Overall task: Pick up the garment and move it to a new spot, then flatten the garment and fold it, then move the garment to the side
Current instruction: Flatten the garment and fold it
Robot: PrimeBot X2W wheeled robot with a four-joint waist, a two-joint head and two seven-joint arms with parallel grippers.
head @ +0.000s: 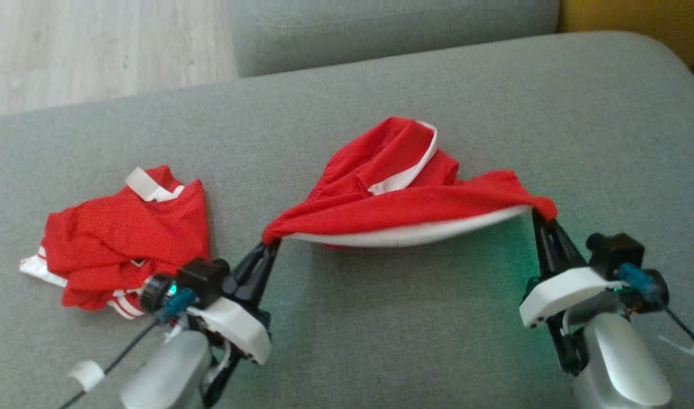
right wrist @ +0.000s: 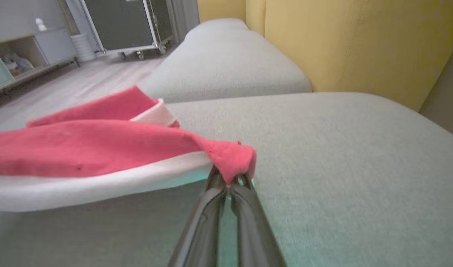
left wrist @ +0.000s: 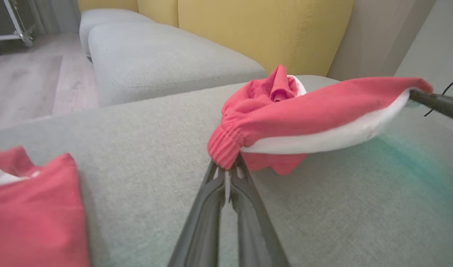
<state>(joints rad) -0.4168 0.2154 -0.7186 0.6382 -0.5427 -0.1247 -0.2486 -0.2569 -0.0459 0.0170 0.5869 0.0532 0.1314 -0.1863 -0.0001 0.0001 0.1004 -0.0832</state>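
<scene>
The garment point(head: 403, 201) is red with white trim and hangs stretched between my two grippers above the grey cushion. My left gripper point(head: 271, 241) is shut on its left corner, a ribbed red cuff point(left wrist: 224, 148). At the other end, my right gripper point(head: 543, 218) is shut on the red corner point(right wrist: 235, 161). A white band runs along the lower edge of the span point(right wrist: 100, 185), and the far part of the garment still rests bunched on the cushion point(left wrist: 274, 87). The left gripper's fingers point(left wrist: 211, 207) and the right gripper's fingers point(right wrist: 248, 215) are pressed together.
A second red and white garment point(head: 125, 238) lies crumpled on the cushion at the left, close to my left forearm. The grey sofa seat point(head: 437, 341) spreads around. A further grey cushion point(head: 381, 28), a yellow backrest point(left wrist: 267, 29) and wood floor point(head: 96, 45) lie beyond.
</scene>
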